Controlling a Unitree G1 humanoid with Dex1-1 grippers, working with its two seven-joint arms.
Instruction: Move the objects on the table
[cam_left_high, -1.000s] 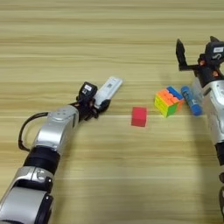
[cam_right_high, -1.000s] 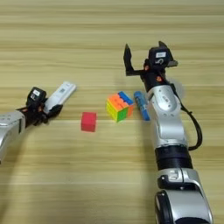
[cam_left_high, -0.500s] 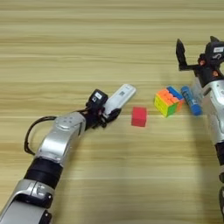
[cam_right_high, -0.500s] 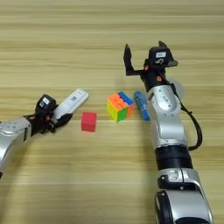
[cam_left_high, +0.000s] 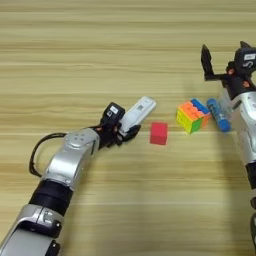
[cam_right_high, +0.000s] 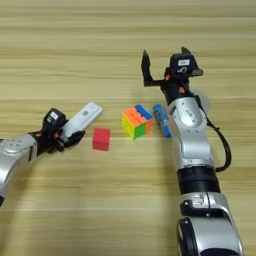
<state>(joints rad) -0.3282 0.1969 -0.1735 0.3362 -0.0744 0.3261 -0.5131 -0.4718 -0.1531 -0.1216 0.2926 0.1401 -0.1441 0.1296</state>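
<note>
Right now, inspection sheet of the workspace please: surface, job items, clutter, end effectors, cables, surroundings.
Surface: wooden table, flat.
Job's things: white bar being let go; red cube right of it; puzzle cube; blue marker beside it, far side.
Clutter: nothing seen.
End effectors: left end effector half open, letting go of the bar; right end effector open, raised beyond the marker.
Cables: black cable looping at left forearm; another at right.
Surroundings: nothing seen.

A broad, flat, light-tan wooden table top (cam_left_high: 125, 45) fills both views from edge to edge. Its planks run horizontally, with fine darker grain lines and a few longer seams crossing from left to right. The light is even and soft, leaving only faint, short shadows on the wood. No wall, floor, window or other furniture shows beyond the surface.
</note>
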